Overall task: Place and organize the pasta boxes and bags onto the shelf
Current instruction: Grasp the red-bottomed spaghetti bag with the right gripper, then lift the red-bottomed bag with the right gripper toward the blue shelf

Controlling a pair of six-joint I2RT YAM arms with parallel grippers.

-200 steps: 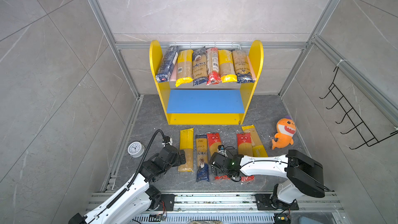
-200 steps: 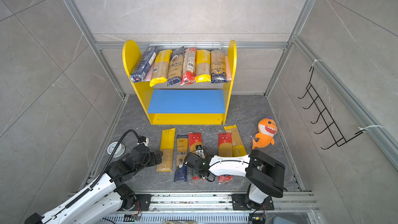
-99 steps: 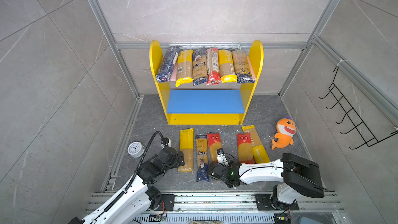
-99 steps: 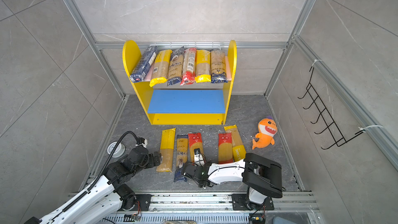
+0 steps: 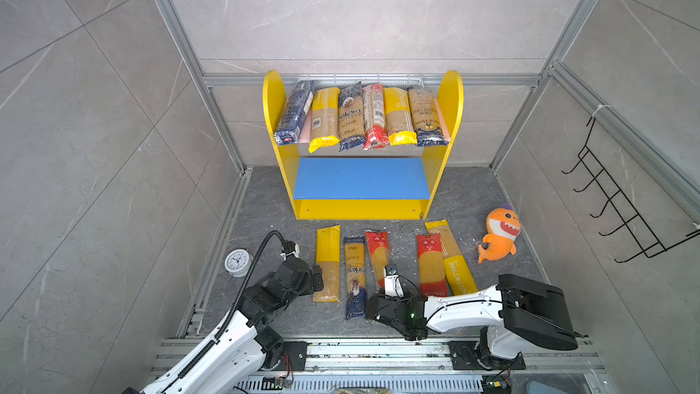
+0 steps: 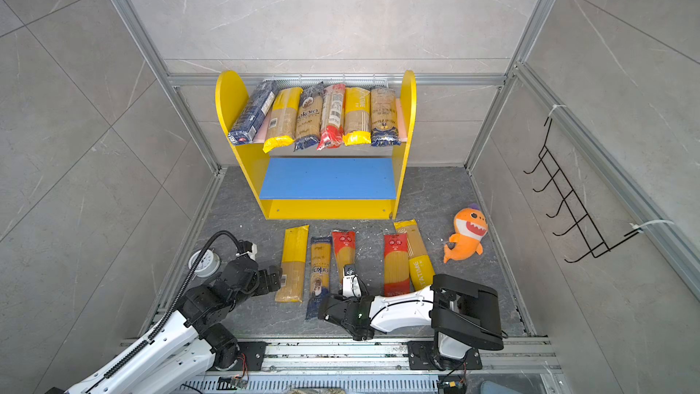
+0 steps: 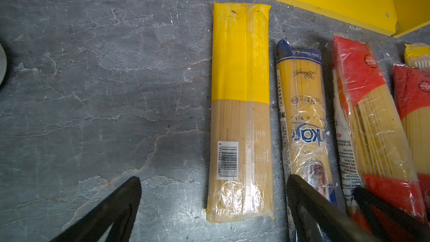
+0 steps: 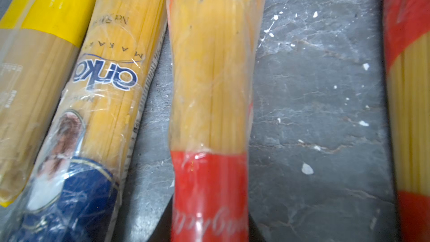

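Top views both had it looking about half done: six packs (image 5: 350, 115) lined up on the pink upper board (image 5: 305, 128) of the shelf (image 5: 271, 108) at 12 o'clock, blue lower board (image 5: 360, 180) bare, five packs (image 5: 432, 263) flat on the worktop (image 5: 265, 221) at the shelf's 6 o'clock. The right tool (image 8: 204, 224) was pinched tight on the near end of the red-ended bag (image 8: 209, 77), just at 3 o'clock of the navy-ended bag (image 8: 109, 71). The left tool (image 7: 214, 182) was spread wide, straddling the yellow-topped pack (image 7: 240, 66) without gripping it, so I'd say five were left to shelve.
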